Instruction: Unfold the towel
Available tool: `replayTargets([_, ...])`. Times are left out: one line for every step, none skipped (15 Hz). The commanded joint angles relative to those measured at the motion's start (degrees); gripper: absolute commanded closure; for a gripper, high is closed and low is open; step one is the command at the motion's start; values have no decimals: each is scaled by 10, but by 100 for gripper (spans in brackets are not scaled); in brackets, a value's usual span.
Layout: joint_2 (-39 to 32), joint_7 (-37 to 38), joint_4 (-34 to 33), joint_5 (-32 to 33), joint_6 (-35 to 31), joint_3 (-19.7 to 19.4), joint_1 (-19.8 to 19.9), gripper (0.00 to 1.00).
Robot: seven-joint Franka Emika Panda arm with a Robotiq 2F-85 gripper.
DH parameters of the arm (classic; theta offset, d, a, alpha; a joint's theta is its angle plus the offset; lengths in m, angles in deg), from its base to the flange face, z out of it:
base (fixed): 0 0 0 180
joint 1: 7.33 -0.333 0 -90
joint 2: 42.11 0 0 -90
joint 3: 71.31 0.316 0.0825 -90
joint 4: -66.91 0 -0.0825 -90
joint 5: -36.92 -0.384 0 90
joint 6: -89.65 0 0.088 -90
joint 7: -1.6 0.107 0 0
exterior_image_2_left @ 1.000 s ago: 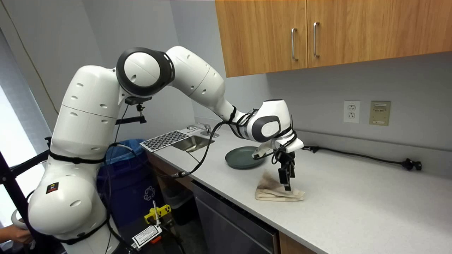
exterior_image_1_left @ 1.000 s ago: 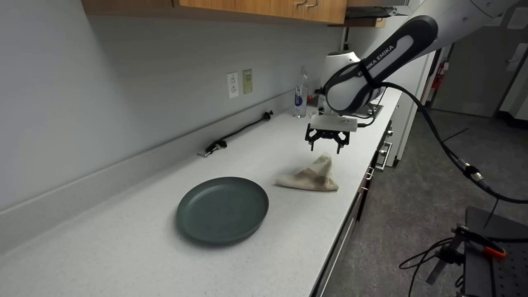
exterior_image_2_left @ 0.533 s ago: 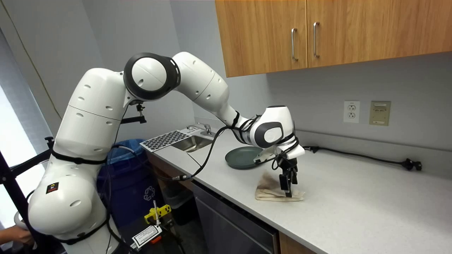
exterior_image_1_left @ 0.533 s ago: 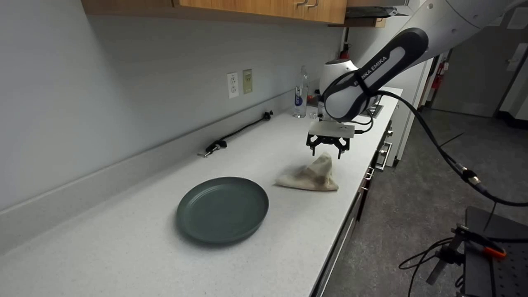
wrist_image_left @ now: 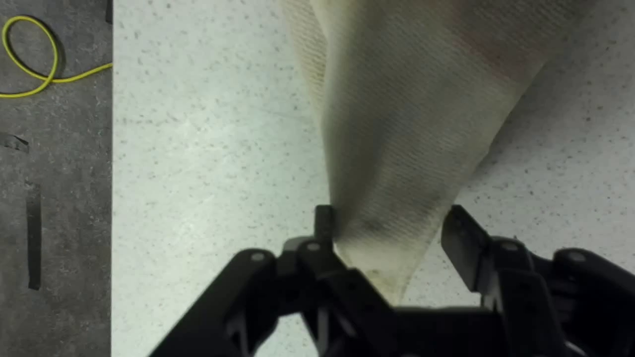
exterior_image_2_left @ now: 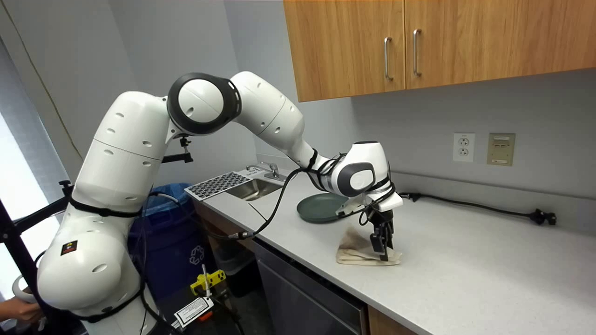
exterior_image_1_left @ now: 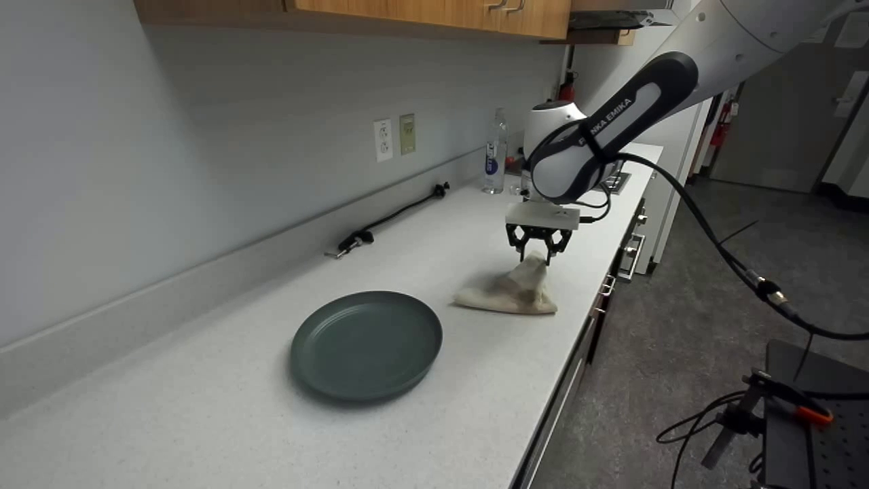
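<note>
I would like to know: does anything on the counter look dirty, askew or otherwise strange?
Yes. In the wrist view, the towel has a reddish blotch, odd against its cream cloth; stain or print, I cannot tell. A black cord-like item lies by the wall, seemingly attached to nothing. I see no spill.

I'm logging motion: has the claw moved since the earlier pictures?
Yes, downward: in both exterior views the claw has come closer to the white counter and the towel.
</note>
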Motion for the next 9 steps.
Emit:
replayTargets([-7, 14, -14, -5, 9, -12, -10, 72])
replayTargets([-6, 18, -12, -3, 7, -14, -13, 78])
replayTargets([-5, 21, -11, -1, 6, -15, -14, 85])
replayTargets([-4, 25, -10, 4, 4, -18, -18, 94])
replayTargets([-2, 29, -8, 7, 2, -21, -21, 99])
replayTargets([1, 34, -3, 13, -1, -25, -27, 100])
replayTargets([5, 39, 1, 21, -7, -30, -34, 100])
replayTargets([9, 49, 7, 37, -21, -40, -46, 100])
replayTargets([13, 59, 10, 52, -34, -51, -58, 99])
